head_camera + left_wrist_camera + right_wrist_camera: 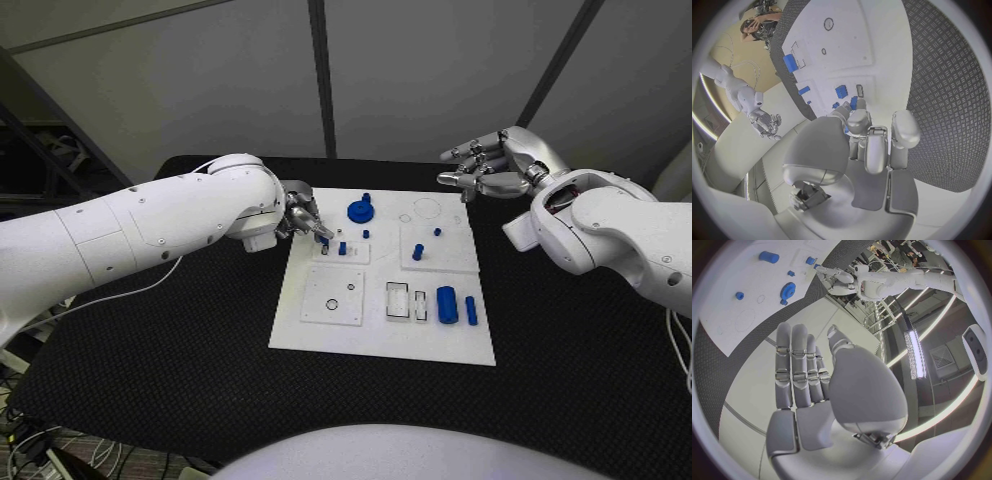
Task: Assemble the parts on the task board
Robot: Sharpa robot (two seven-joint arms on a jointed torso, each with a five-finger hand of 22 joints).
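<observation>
Task board (378, 330) carries blue parts (446, 304) beside left hand (304, 222).

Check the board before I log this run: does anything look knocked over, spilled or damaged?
Nothing stands out. The task board lies flat on the table, blue parts on it. The left hand is at its far-left corner; the right hand is raised beyond it.

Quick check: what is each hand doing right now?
Left hand: fingertips down at small blue parts on the task board; it appears to be gripping something.
Right hand: open, holding nothing.
</observation>
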